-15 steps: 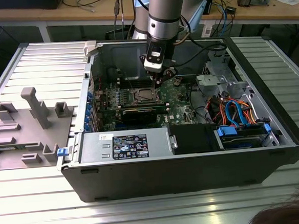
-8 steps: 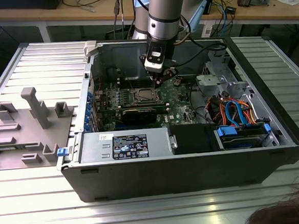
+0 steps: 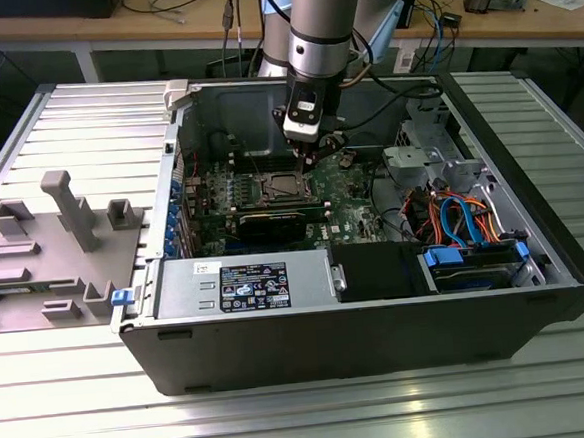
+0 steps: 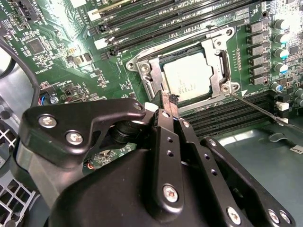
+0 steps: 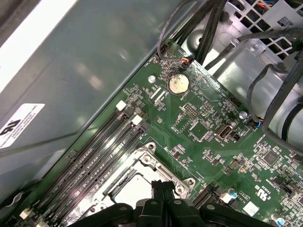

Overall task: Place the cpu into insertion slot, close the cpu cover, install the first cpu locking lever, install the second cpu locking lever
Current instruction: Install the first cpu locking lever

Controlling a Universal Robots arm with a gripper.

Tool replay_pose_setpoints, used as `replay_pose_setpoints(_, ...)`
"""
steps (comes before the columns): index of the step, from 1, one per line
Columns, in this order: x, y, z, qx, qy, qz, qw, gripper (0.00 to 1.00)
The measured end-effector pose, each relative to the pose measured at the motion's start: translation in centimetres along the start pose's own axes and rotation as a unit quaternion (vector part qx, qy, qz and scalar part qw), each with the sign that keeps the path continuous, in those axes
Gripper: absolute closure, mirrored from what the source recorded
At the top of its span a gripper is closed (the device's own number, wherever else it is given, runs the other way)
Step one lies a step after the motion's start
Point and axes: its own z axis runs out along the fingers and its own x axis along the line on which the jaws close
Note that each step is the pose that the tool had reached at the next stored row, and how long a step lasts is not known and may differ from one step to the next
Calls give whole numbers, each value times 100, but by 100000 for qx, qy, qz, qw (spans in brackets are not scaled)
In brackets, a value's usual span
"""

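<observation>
Already cpu (image 4: 191, 80) is seated in insertion slot (image 4: 136, 64), framed by cpu cover (image 4: 221, 64); gripper (image 4: 169, 100) is held just beside cover edge, fingers pressed together, empty.

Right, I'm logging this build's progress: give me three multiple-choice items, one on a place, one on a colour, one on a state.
1. Where is the cpu? A on the grey tray; B in the insertion slot; C on the case floor.
2. The circuit board is: A green; B blue; C red.
3. The cpu cover is: A upright; B missing; C lying flat.
B: its silver top shows inside the slot's rim. A: green surrounds the slot. C: its frame lies flat around the chip.
</observation>
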Motion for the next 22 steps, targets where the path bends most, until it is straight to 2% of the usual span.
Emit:
replay_pose_setpoints(8, 0, 0, 0, 44, -66, -1859, 99983, 89)
replay_pose_setpoints(22, 0, 0, 0, 95, -138, -4013, 99919, 89)
